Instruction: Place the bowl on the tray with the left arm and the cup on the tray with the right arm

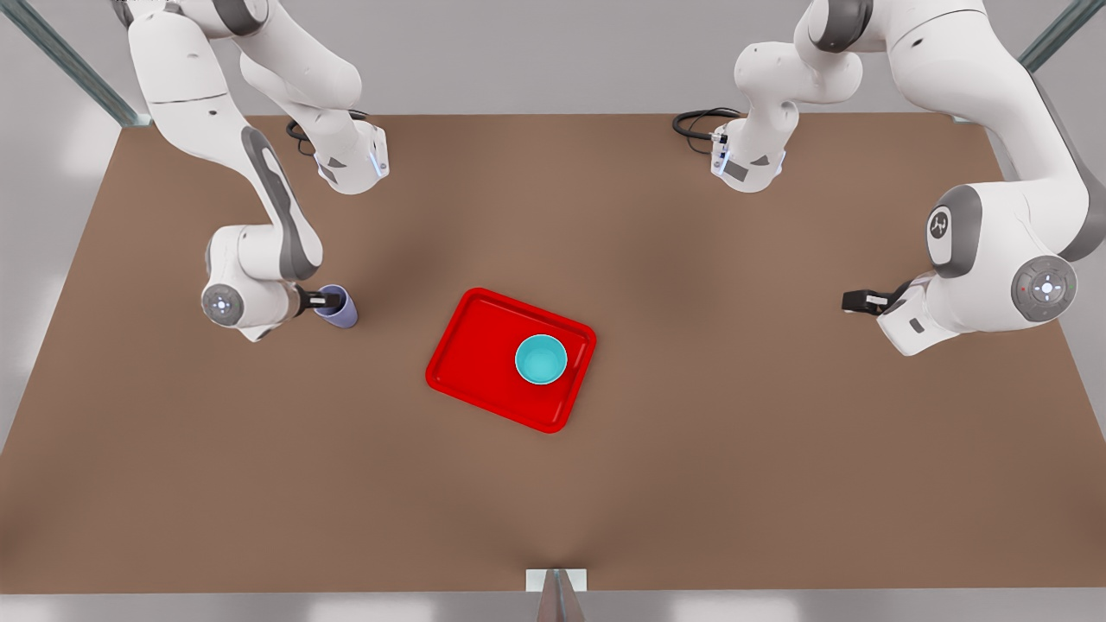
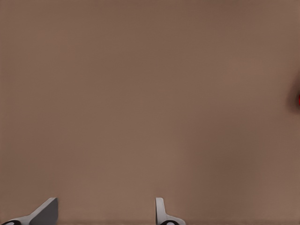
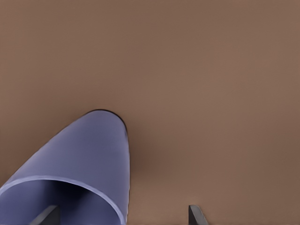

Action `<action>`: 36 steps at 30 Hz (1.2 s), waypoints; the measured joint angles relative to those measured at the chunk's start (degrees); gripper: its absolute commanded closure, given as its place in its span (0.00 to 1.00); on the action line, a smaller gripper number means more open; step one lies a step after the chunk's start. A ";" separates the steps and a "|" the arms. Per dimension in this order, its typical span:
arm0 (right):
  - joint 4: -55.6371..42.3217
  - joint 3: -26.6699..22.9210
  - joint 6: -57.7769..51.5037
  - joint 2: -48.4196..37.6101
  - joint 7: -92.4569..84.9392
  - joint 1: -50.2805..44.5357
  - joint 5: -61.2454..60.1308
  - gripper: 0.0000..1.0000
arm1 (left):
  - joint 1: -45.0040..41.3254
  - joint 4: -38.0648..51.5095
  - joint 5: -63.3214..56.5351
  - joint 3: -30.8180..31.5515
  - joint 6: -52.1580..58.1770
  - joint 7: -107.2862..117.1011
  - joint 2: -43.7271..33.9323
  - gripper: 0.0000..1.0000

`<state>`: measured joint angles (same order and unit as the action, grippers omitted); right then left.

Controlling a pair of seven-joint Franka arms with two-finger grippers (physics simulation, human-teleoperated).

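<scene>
The right gripper (image 1: 333, 301) is found at the front view's left, low over the brown table (image 1: 743, 466), at the cup (image 1: 338, 307). In the right wrist view its two fingertips (image 3: 196, 215) are seen set apart, one inside the cup (image 3: 77, 168) mouth and the other outside the wall, so the wall is straddled; whether it is pinched cannot be told. The cup stands on the table, well apart from the tray (image 1: 471, 345). The bowl (image 1: 541, 359) is seated upright inside the red tray, toward its side nearer the front view's right. The left gripper (image 1: 851, 301) is held at the front view's right, over bare table, its fingers (image 2: 163, 213) spread and holding nothing.
</scene>
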<state>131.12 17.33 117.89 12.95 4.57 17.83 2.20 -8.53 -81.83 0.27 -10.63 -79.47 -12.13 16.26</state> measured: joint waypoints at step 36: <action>-0.90 0.15 0.23 0.77 -0.58 -1.13 -0.05 0.79 | -0.04 -1.23 0.09 0.00 0.46 0.00 -0.03 0.00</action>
<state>130.22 17.48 118.12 13.72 3.99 16.69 2.14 -8.56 -83.06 0.35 -10.63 -79.01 -12.13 16.24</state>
